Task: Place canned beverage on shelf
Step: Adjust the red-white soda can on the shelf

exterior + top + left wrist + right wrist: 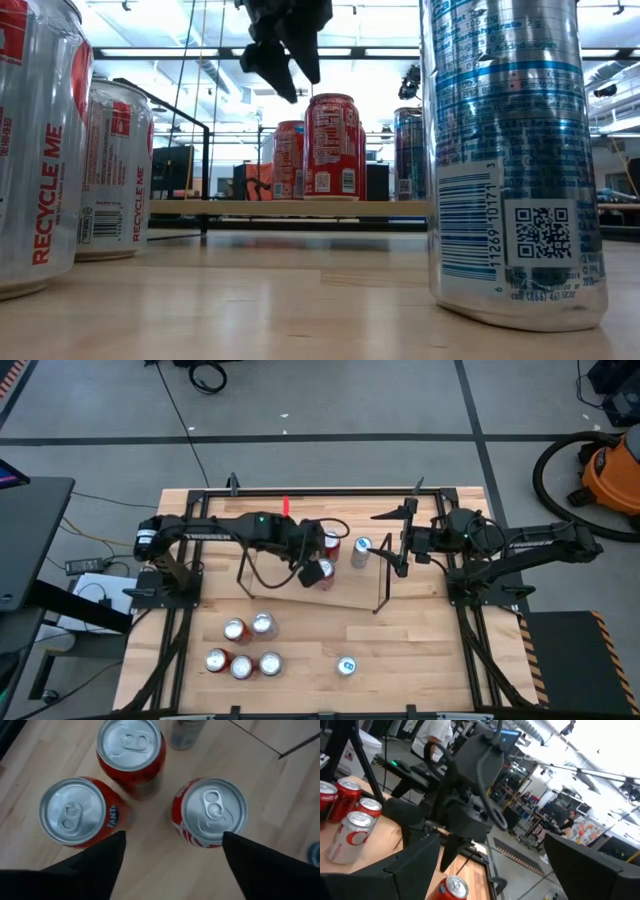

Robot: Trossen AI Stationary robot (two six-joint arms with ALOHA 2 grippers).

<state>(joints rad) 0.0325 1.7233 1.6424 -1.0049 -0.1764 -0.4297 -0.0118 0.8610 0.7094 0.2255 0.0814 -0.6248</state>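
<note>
Three cans are seen from above in the left wrist view, all upright on the shelf [150,855]. On the orange can [77,812] the word "Fanta" can be read. On the cola can [212,812] only part of a white script is visible, and on the red can [131,750] no label can be made out. Beyond them a slim can [185,732] is cut off by the picture's edge, so its label cannot be read.

The left gripper [173,834] is held above these cans with its fingers wide apart, and nothing is gripped. In the high view the orange can is hidden under this gripper [312,563]. In the low view the gripper's upper part is cut off.

In front of the shelf, on the table [420,650], five red-and-silver cans [241,667] stand in a group, with a blue can [347,665] apart from them. "RECYCLE ME" is printed on two of the group. A barcode and a QR code are printed on the blue can [505,150], whose top is cut off.

The right gripper [398,552] waits just beside the shelf's wire end, wide open and empty. A person [432,735] is partly seen in the room behind.
</note>
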